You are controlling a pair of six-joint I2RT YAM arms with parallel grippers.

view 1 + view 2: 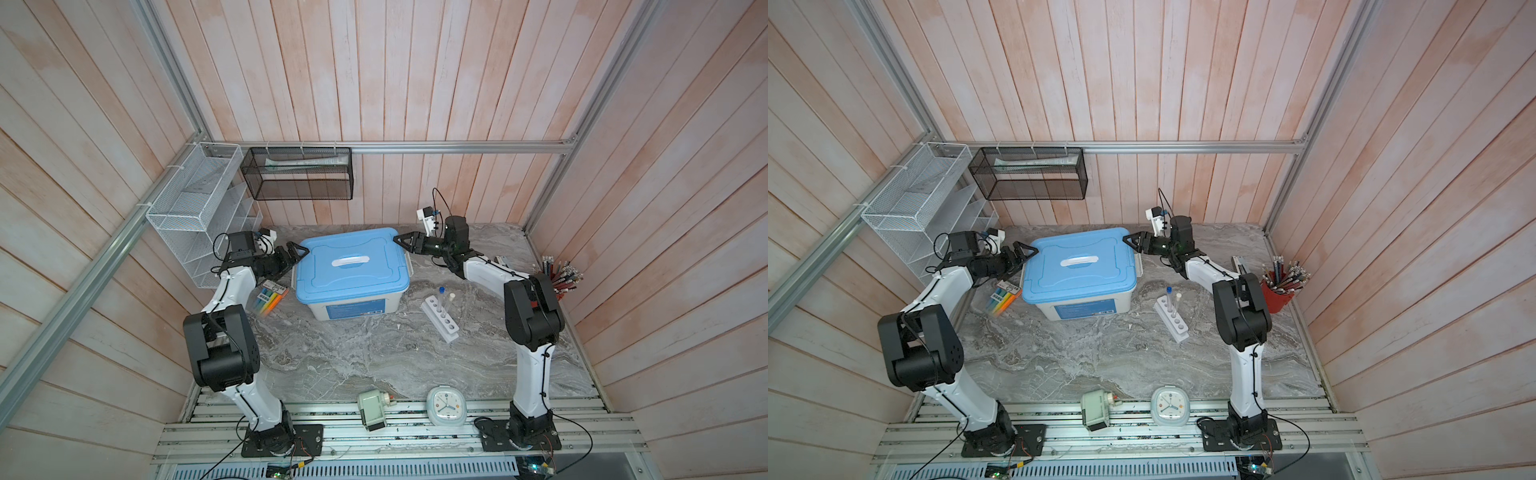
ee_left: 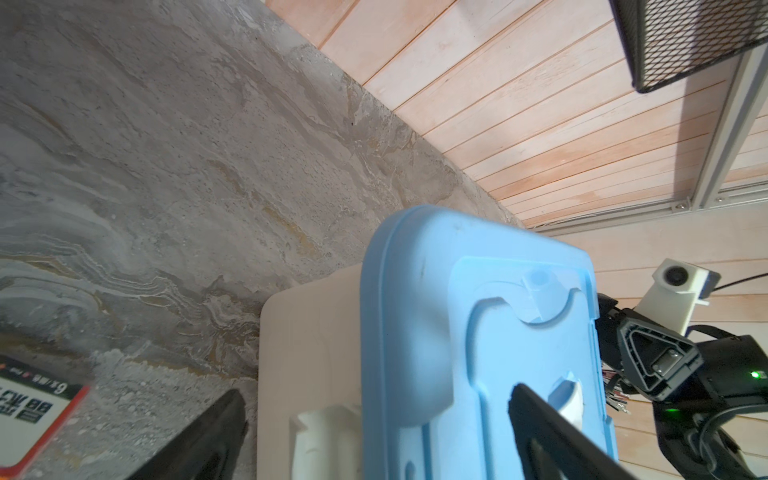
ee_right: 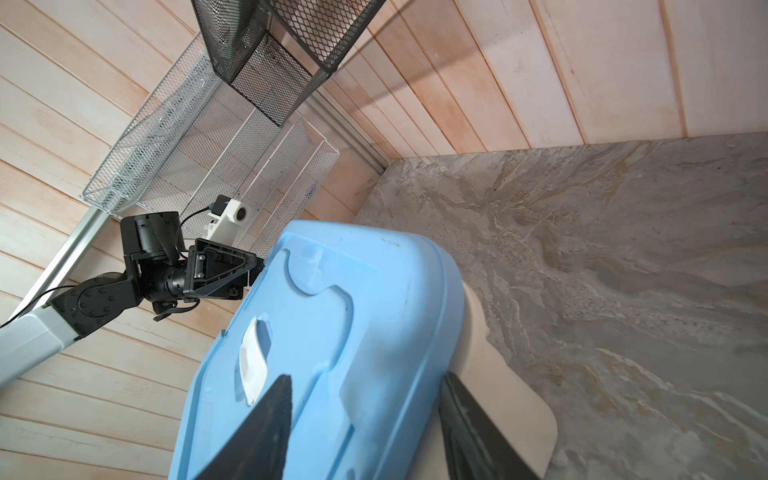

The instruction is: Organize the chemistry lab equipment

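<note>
While upright in white rack (image 1: 447, 329), two tubes (image 1: 441, 300)

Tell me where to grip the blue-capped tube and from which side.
Probably grip the blue-capped tube just under its cap, coming straight down from above: it stands upright in the rack with only its upper part free. Set the jaws crosswise to the rack's row, since the white-capped tube stands close beside it.

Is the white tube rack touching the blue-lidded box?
Apart. Both top views show a strip of bare table between the rack and the box.
</note>
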